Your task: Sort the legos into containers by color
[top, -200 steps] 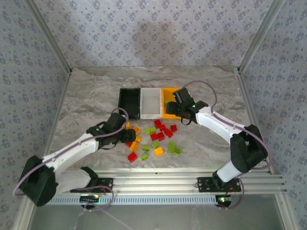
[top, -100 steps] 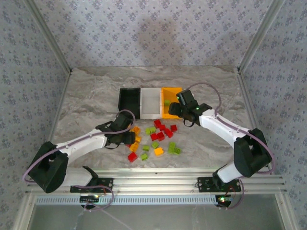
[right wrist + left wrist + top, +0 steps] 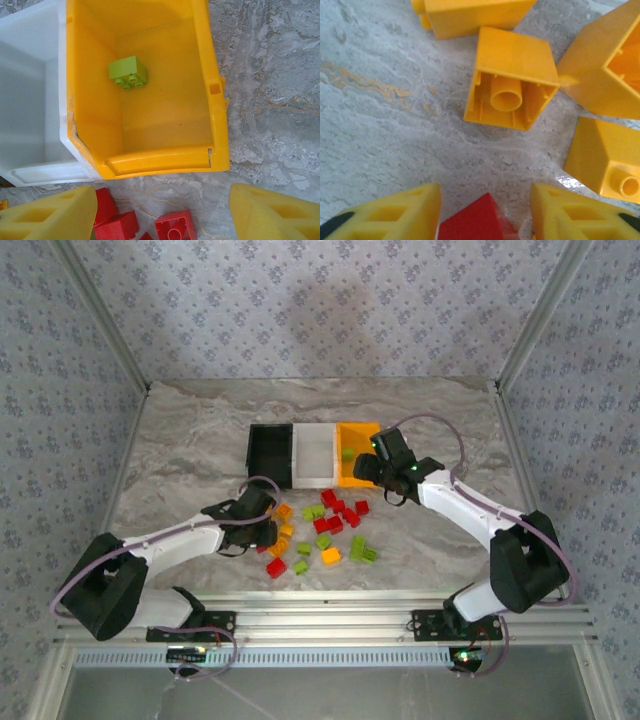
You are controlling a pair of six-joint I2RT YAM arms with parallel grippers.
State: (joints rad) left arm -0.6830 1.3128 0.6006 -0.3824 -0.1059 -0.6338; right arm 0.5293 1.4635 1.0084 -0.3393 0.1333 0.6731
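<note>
**Right claw** (image 3: pixel 162 211): spread wide, holding nothing. It had drawn back from over the orange bin (image 3: pixel 216 115) to that bin's near edge.

**Green lego** (image 3: pixel 128 72): lay alone inside the orange bin and came into view once the claw withdrew. Judged the first piece sorted.

**Left claw** (image 3: pixel 485 212): open. It had slid further into the loose legos (image 3: pixel 325 525) on the bench (image 3: pixel 380 115), near-left of the orange bin. A red lego (image 3: pixel 475 224) sat between its fingers, not yet gripped. Judged the next pick.

**White bin** (image 3: pixel 30 100): touched the orange bin's left side.

**Black bin** (image 3: pixel 270 450): stood left of the white bin.
</note>
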